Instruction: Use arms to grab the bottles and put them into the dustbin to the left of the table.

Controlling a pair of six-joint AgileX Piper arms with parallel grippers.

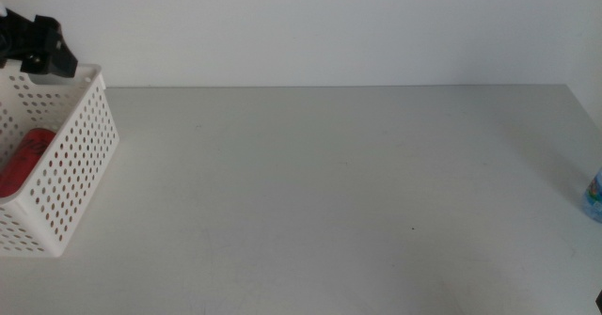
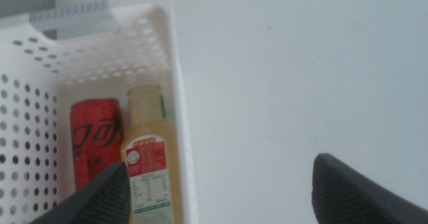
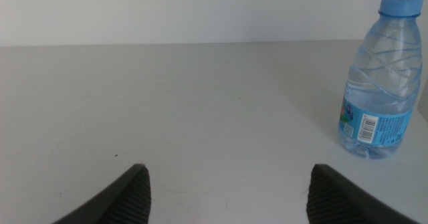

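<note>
At nine o'clock on the table [image 1: 310, 183], the dustbin [image 1: 80, 165] holds the red can [image 2: 95, 144] and tea bottle [image 2: 150, 157] side by side.
The left gripper [image 2: 221, 190] hovers over the bin's rim, jaws spread, empty. The water bottle [image 3: 381, 83] stands upright at three o'clock, just ahead of the right gripper [image 3: 227, 190], likewise spread and empty.
</note>
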